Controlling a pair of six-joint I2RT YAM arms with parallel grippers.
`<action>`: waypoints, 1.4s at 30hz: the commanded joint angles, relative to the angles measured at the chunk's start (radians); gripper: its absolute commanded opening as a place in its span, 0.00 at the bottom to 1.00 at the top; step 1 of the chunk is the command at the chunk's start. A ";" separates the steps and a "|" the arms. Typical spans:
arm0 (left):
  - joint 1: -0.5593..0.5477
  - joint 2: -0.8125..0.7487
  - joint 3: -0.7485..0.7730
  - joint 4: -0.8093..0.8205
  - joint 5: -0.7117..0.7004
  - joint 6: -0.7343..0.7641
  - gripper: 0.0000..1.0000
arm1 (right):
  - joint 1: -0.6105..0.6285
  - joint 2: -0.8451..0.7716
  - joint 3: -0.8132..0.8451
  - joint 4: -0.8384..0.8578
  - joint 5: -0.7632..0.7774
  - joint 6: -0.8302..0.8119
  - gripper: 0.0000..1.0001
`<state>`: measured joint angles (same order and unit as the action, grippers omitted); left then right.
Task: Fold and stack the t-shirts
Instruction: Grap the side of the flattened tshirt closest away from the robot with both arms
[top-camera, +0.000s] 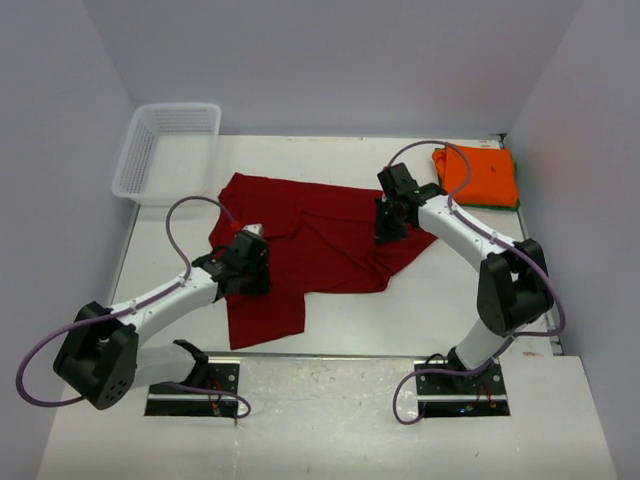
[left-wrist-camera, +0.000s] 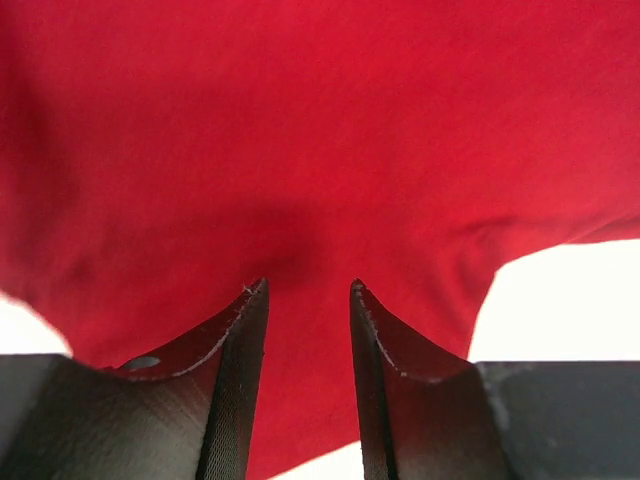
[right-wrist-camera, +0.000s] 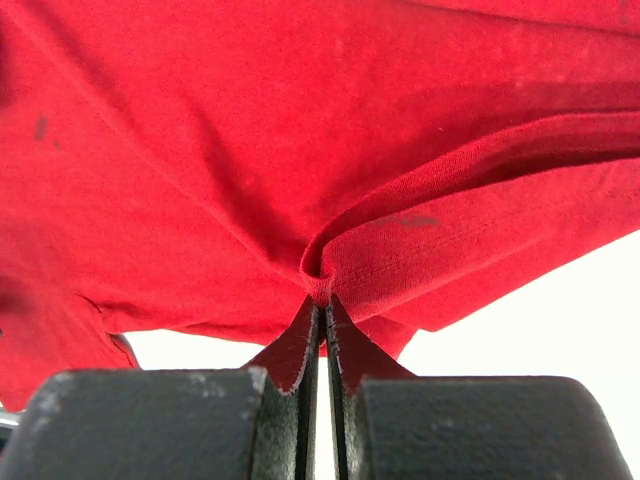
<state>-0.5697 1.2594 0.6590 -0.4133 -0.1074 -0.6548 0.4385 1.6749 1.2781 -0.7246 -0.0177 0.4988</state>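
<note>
The dark red t-shirt lies rumpled in the middle of the table. It looks light and limp, sure to sag. The right gripper is pinched tight on a fold at its right edge. The left gripper stands parted over its left side, seemingly gripping nothing. Hems look the best hold.

The dark red t-shirt lay unfolded and rumpled across the middle of the tabletop. One part trailed toward the near edge on the left, and creases ran across its body. Near its right side a small fold of cloth was pinched between the closed tips of the right gripper. The orange t-shirt sat folded in the far right corner, apart from the red one. It rested on a green t-shirt that showed only an edge.
</note>
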 joint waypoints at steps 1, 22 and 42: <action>0.004 -0.103 -0.029 -0.111 -0.052 -0.104 0.40 | 0.006 -0.034 -0.029 0.057 -0.043 -0.012 0.00; -0.147 0.043 0.016 -0.282 -0.129 -0.270 0.00 | 0.006 -0.095 -0.103 0.152 -0.165 -0.039 0.00; -0.019 0.360 0.200 -0.137 -0.113 -0.042 0.00 | -0.007 -0.066 -0.076 0.129 -0.108 -0.016 0.00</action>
<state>-0.6083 1.5578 0.8448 -0.6525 -0.1848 -0.7574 0.4370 1.5990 1.1591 -0.6048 -0.1455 0.4778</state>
